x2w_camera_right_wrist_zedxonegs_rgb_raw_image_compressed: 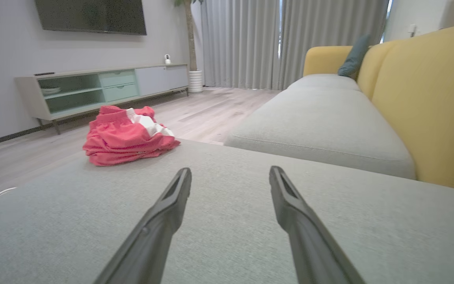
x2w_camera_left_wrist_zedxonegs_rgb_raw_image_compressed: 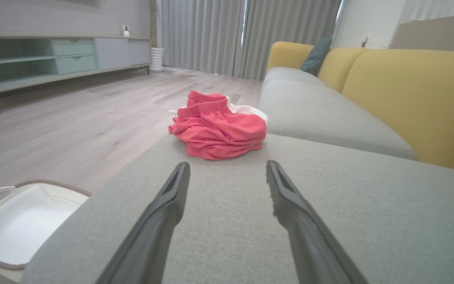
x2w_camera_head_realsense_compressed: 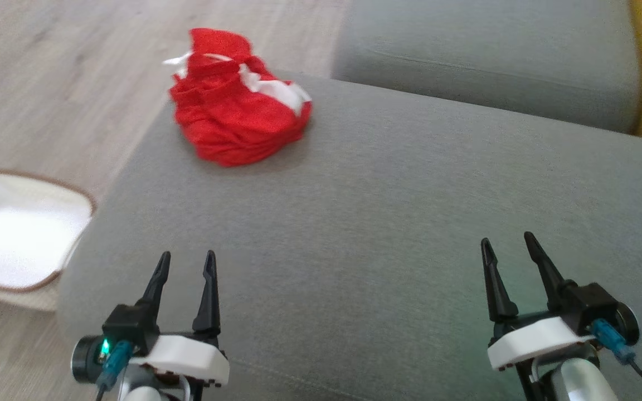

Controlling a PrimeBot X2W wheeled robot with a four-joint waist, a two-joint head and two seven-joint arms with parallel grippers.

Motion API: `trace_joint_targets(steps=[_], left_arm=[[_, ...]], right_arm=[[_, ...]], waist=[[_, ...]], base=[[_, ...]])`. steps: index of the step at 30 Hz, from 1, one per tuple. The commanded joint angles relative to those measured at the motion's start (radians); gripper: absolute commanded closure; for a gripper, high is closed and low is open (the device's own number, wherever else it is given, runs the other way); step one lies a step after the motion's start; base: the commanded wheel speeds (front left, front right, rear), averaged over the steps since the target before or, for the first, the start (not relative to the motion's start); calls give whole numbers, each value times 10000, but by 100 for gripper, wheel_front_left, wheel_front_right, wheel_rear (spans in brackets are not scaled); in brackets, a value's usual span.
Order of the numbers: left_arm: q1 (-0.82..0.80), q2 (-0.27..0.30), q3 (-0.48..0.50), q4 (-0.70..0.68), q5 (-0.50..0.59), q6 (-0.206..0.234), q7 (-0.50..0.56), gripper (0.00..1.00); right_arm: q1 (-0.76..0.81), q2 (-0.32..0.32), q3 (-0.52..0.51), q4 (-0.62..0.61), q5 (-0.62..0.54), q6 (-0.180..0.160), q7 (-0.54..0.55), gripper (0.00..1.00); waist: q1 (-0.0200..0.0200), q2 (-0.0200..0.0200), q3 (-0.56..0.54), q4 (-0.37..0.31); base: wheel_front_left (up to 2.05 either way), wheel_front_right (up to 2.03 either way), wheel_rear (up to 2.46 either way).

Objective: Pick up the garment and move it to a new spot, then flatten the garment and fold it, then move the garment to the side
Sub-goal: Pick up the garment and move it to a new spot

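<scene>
- At the far left edge of the grey seat cushion (x2w_camera_head_realsense_compressed: 388, 234), the garment (x2w_camera_head_realsense_compressed: 240, 120) lies as a bunched red heap with white parts on top.
- Left end effector (x2w_camera_head_realsense_compressed: 187, 254): fingers apart, nothing between them, over the near left of the cushion, well apart from the garment.
- Right end effector (x2w_camera_head_realsense_compressed: 506, 238): fingers apart, nothing between them, over the near right of the cushion, farther from the garment than the left one.
- Progress, judged from the layout: 0 of the 3 stages are complete. The garment is not gripped, flattened or folded.
- Remaining: pick up and relocate the garment; flatten and fold it; move it to the side. The bare cushion area between the 2 end effectors and the heap appears suited to spreading.
- Hidden: the heap conceals its lower layers, so the garment type, hems and openings cannot be identified.
- Hidden: the far side of the heap reaches the cushion edge; whether fabric hangs over toward the floor (x2w_camera_head_realsense_compressed: 48, 67) cannot be determined.
- Cut off: the basket (x2w_camera_head_realsense_compressed: 20, 234) left of the cushion is cropped by the frame edge; its interior is washed out to white, so its contents cannot be read.
- Image quality: the head view is soft; creases are indistinct.
</scene>
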Motion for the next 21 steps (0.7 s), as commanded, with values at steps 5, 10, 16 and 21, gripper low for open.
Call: trace_joint_targets(steps=[5, 10, 16, 21], left_arm=[[-288, 70, 474, -407, 4, -15, -122, 0], [-206, 70, 601, -566, -13, -17, -122, 0], [-190, 70, 714, -957, 62, -29, -122, 0], [-737, 250, 1212, -1332, 415, -216, -122, 0]], right_arm=[[-512, -70, 330, -354, 79, 75, -111, 0], [-548, -70, 376, -372, 87, 75, -111, 0], [-627, -70, 381, -471, -38, 75, -111, 0], [-960, -70, 300, -731, -321, 75, -111, 0]], waist=[[0, 0, 36, 1075], [0, 0, 117, 1428], [0, 0, 431, 1421], [0, 0, 1043, 1050]], base=[[0, 0, 0], [0, 0, 0], [0, 0, 0], [0, 0, 0]])
